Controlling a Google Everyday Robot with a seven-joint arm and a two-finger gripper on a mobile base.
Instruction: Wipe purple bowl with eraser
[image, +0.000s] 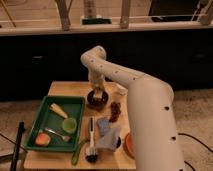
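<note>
the gripper (97, 91) is above the purple bowl (97, 99) at the table's far middle; jaw state and the eraser cannot be made out, completion unconfirmed.

dark purple bowl (97, 99), white pincer (96, 91) above it; green tray (46, 117); orange bowl (127, 145)

My gripper (97, 92) is down over the far middle of the wooden table (65, 88); rest of the clutter: green tray (44, 116) on the left with a pale yellow wedge (58, 110), small light-green bowl (69, 124), something orange (42, 139); blue-grey cloth (108, 136) near the front; orange bowl (129, 145) beside it.
</note>
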